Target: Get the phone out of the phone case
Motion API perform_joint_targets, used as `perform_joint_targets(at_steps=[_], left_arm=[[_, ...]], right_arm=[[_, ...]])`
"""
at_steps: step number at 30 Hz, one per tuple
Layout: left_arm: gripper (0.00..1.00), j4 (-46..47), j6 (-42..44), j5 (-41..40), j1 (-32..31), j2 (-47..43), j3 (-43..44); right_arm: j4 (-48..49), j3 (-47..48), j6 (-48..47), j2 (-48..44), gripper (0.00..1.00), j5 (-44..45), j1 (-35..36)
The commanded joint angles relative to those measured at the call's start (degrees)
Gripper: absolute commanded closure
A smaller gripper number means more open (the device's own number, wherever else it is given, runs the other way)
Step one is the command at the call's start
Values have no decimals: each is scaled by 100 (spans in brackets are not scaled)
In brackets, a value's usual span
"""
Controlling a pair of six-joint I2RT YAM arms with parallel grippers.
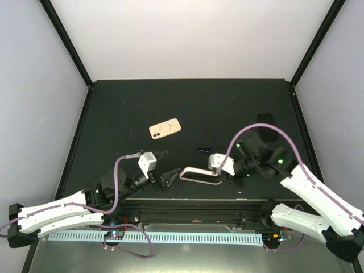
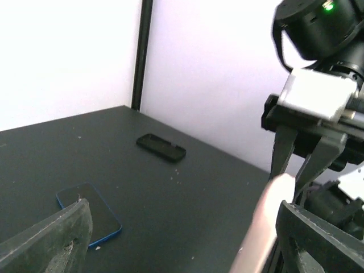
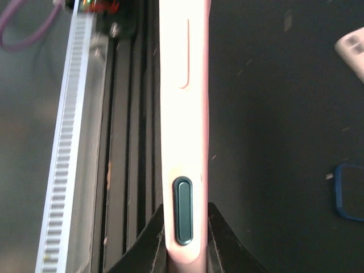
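My right gripper [image 1: 219,174] is shut on a pink phone case [image 1: 200,175] and holds it on its long edge near the table's front edge. In the right wrist view the fingers [image 3: 152,239] clamp the case [image 3: 183,114] at its near end, and a dark side button [image 3: 182,210] shows through its wall. My left gripper [image 1: 165,168] is open at the case's left end. In the left wrist view the pink case [image 2: 266,219] stands just inside the right finger [image 2: 318,239]. I cannot tell whether a phone sits inside.
A blue-edged phone [image 1: 206,138] lies screen up mid-table and also shows in the left wrist view [image 2: 91,211]. A cream case [image 1: 165,128] with a ring lies to its left. A black case [image 1: 265,120] lies far right. Dark rails [image 3: 133,142] run along the front edge.
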Motion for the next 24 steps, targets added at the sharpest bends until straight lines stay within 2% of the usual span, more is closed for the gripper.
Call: perform_joint_targets(at_steps=[1, 4, 7, 11, 16, 20, 24], left_arm=[[9, 1637, -474, 59, 134, -80, -327], [9, 2064, -461, 752, 227, 239, -256], [11, 2505, -501, 1260, 273, 659, -147], [13, 3993, -1113, 1629, 478, 1338, -186], [20, 5045, -2533, 2588, 1015, 2742, 495], [28, 4868, -2614, 3044, 1186, 3264, 1073], [35, 4722, -2519, 3301, 1354, 3109, 1111]], right_arm=[[905, 452, 864, -535, 99, -764, -431], [1257, 590, 1549, -566, 99, -1262, -893], [1797, 655, 2446, -396, 99, -2540, -1606], [2322, 551, 3078, -119, 99, -3723, -1961], [2261, 422, 3017, -93, 99, -4083, -1981], [2039, 426, 2897, -151, 99, -4160, -1988], [1477, 539, 2470, -162, 99, -3978, -1983]])
